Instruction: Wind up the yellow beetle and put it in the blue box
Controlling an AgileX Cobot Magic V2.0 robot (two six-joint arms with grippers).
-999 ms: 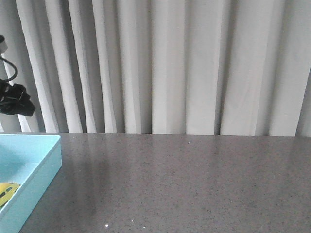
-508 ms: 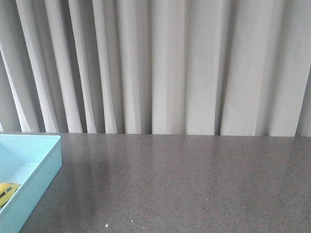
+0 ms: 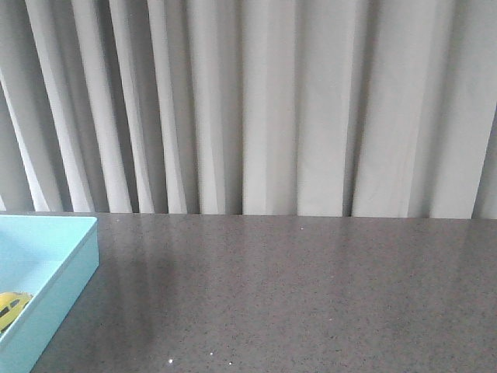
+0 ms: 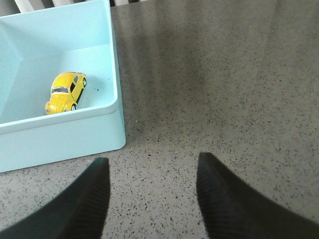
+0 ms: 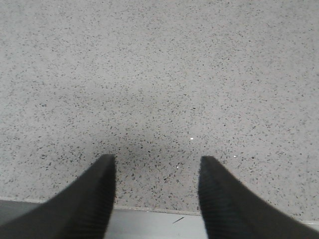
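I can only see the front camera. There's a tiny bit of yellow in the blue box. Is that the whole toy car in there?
Observer: Yes. The left wrist view shows the whole yellow beetle sitting on its wheels on the floor of the blue box, close to one wall.
Operator: Is a robot hand holding it?
Observer: No. The left gripper is open with nothing between its fingers, outside the box over the table.
Operator: What about the other hand?
Observer: The right gripper is open and empty too, over bare speckled tabletop near the table's edge.
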